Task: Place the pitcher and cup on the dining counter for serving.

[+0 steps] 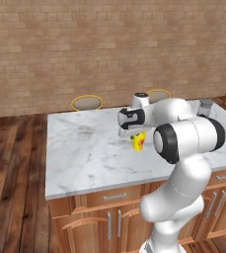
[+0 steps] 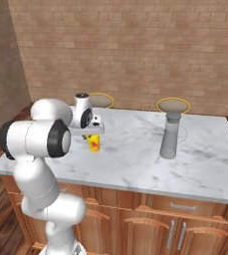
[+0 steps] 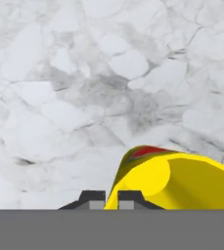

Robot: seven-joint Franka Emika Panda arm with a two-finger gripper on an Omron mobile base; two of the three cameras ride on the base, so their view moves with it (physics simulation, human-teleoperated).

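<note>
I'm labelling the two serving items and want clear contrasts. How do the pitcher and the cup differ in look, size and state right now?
The pitcher is matte grey; the cup is bright yellow with a red mark.
The pitcher is far taller, narrowing from a wide base to a capped top; the cup is a short cylinder.
The pitcher stands free; the cup sits right under the shut gripper.
Both are over the marble dining counter.

Readable text: none in any view.
Cup [image 2: 94, 143]: a red mark on the yellow side, too blurred to read as letters or a sign.
</note>
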